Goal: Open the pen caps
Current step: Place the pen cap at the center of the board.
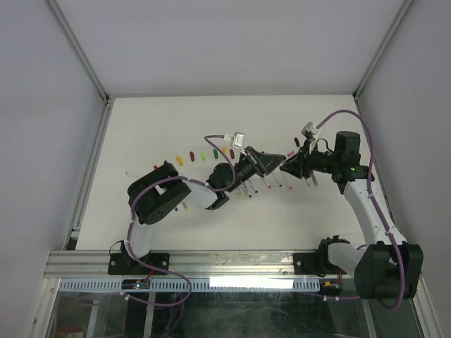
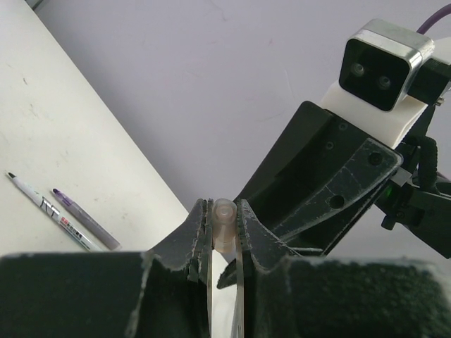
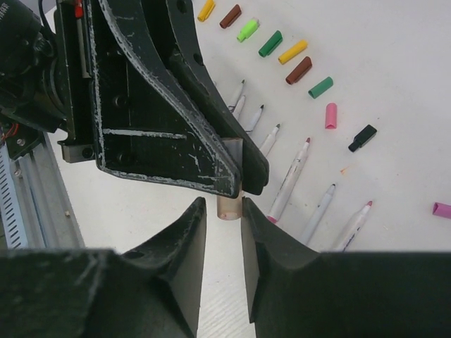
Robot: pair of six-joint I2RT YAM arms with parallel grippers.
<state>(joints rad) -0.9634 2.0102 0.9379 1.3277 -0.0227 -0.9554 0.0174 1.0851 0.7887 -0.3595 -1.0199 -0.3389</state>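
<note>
Two loose pens [image 2: 44, 205] near the tabletop's [image 3: 394, 63] edge carry small print on their barrels, too fine to read. The left claw [image 2: 223, 215] is clenched on a pale pen [image 2: 224, 229], whose round end pokes out between the fingers. The right claw [image 3: 224, 218] is partly open, with its tips on either side of that same end. A thin gap shows on one side, and a firm grip cannot be made out. The pen caps [image 3: 292, 51] lie loose in a slanting row mid-tabletop, beyond several uncapped pens [image 3: 290, 176].
</note>
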